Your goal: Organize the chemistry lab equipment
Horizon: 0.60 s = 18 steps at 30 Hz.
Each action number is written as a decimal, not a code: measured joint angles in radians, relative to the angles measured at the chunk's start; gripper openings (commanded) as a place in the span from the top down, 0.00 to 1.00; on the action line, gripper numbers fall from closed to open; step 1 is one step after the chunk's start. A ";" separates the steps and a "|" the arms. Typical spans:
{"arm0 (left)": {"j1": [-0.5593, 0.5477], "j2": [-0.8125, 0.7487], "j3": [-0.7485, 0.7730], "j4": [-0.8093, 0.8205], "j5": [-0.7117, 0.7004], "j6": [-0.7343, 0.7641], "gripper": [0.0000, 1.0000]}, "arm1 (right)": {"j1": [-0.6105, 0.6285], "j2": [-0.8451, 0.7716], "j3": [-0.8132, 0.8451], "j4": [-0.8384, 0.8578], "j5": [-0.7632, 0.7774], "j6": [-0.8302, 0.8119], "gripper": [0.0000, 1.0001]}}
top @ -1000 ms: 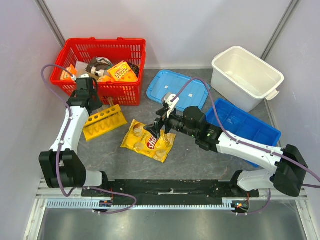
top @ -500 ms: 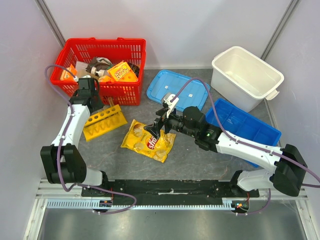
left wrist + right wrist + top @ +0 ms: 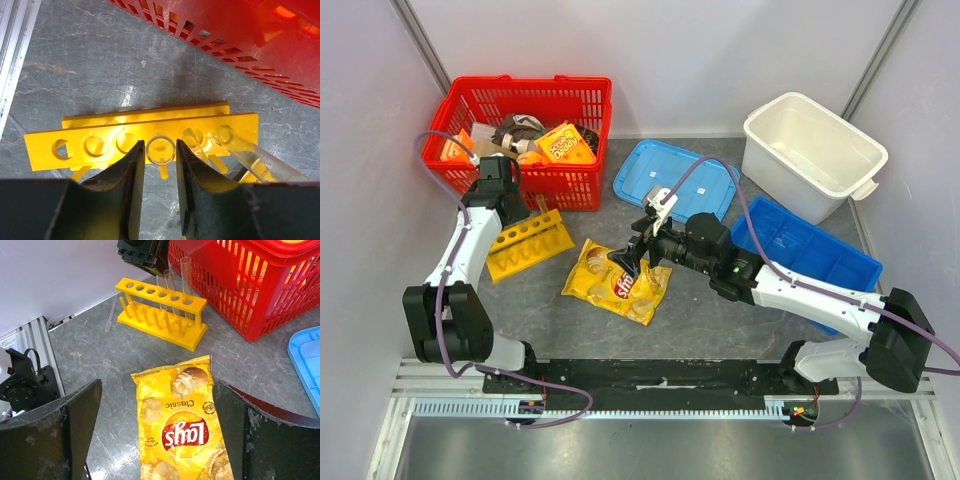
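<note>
A yellow test tube rack (image 3: 528,243) stands on the grey table in front of the red basket. It also shows in the left wrist view (image 3: 100,125) and the right wrist view (image 3: 150,315). My left gripper (image 3: 516,205) hangs over the rack, and its jaws (image 3: 160,147) are opening around the rim of a clear test tube (image 3: 160,152) standing upright in a middle hole. Two more tubes (image 3: 200,142) (image 3: 250,157) lean in the holes to its right. My right gripper (image 3: 632,255) is wide open and empty, hovering over a yellow chips bag (image 3: 185,425).
The red basket (image 3: 570,185) with snack packs stands just behind the rack. A blue lid (image 3: 670,180), a white tub (image 3: 810,150) and a blue bin (image 3: 800,250) lie to the right. A thin clear dropper (image 3: 112,312) lies beside the rack.
My left wrist has shifted slightly down, still over the rack. The right arm and the chips bag have not moved.
</note>
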 measured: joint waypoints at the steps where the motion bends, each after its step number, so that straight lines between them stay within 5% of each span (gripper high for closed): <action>1: 0.000 0.000 0.000 0.000 0.000 0.000 0.61 | 0.000 0.000 0.000 0.000 0.000 0.000 0.02; 18: 0.005 -0.043 0.018 -0.036 -0.055 -0.032 0.53 | 0.000 0.000 0.000 -0.016 0.000 0.008 0.02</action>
